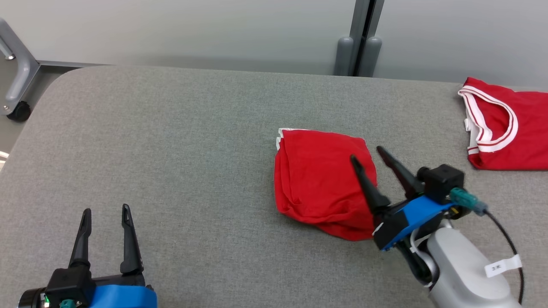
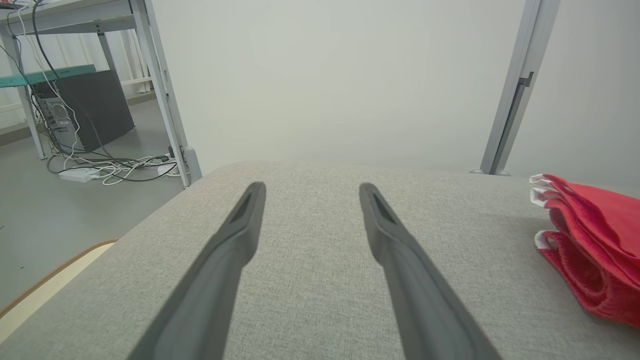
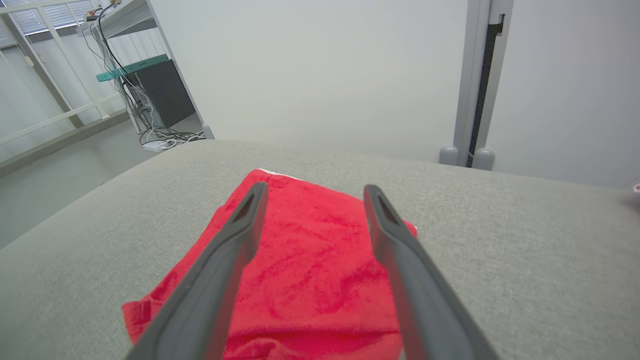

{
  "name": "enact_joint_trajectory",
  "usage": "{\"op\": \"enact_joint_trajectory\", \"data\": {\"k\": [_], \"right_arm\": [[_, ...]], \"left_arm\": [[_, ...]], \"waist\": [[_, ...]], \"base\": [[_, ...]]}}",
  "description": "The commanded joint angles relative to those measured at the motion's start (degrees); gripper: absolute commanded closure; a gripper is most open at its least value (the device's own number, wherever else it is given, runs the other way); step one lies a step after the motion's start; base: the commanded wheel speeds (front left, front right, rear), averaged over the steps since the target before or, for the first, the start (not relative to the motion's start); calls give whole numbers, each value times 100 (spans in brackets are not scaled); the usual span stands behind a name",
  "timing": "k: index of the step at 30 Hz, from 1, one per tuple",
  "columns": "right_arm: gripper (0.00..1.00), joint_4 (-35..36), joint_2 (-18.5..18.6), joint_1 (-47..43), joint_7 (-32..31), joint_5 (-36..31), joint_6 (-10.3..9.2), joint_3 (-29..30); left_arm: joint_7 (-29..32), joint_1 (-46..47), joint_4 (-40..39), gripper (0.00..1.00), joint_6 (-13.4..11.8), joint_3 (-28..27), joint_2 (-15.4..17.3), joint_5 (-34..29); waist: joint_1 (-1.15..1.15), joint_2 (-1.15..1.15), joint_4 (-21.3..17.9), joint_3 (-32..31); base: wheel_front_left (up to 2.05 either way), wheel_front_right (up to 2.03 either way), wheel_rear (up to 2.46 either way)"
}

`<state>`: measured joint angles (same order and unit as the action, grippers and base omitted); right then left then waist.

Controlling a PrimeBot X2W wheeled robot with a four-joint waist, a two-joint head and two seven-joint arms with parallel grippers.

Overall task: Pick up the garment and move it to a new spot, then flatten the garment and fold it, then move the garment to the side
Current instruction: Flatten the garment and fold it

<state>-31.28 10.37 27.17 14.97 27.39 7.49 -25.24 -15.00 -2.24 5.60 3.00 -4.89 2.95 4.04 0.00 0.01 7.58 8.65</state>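
Right gripper (image 1: pixel 366 153) wide and empty, just over the garment (image 1: pixel 319 179). My left gripper (image 1: pixel 106 208) is wide too, over the table (image 1: pixel 171 128).

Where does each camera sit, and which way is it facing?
Head view: on the head, facing forward and down at the grey fabric table; left end effector and right end effector show.
Left wrist view: on the left wrist, facing across the table toward a pale wall; its open fingers show.
Right wrist view: on the right wrist, facing the folded red cloth garment; its open fingers show.
Shared: all show that garment.
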Motion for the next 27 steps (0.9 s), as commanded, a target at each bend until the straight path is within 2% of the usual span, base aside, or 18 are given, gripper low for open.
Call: {"op": "enact_joint_trajectory", "data": {"k": [1, 2, 5, 8, 16, 23, 27], "right_arm": [[58, 43, 26, 21, 23, -114, 2, 107], [100, 42, 13, -28, 23, -182, 2, 239], [100, -81, -49, -96, 25, -340, 2, 498], [100, -385, -170, -80, 24, -503, 2, 484], [100, -1272, -520, 128, 26, -607, 2, -275], [100, -1198, -722, -63, 27, -288, 2, -1105], [100, -965, -740, -71, 27, -65, 2, -1361]], "left_arm": [[-25, 69, -12, 0, -12, 1, -9, -23], [-25, 83, -11, 0, -5, 12, -9, -25], [-25, 121, -5, 0, 9, 63, -9, -30], [-25, 153, 6, 0, 31, 111, -9, -55], [-25, 210, 91, 0, 51, 172, -9, -77], [-25, 239, 156, 0, 70, 197, -8, -79], [-25, 302, 197, 0, 89, 209, -9, -106]], "waist": [[0, -1, 7, 3], [0, -1, 14, 6], [0, -1, 48, 30], [0, -1, 86, 73], [0, -1, 197, 99], [0, -1, 215, 47], [0, -1, 143, 6]], "base": [[0, 0, 0], [0, 0, 0], [0, 0, 0], [0, 0, 0], [0, 0, 0], [0, 0, 0], [0, 0, 0]]}}
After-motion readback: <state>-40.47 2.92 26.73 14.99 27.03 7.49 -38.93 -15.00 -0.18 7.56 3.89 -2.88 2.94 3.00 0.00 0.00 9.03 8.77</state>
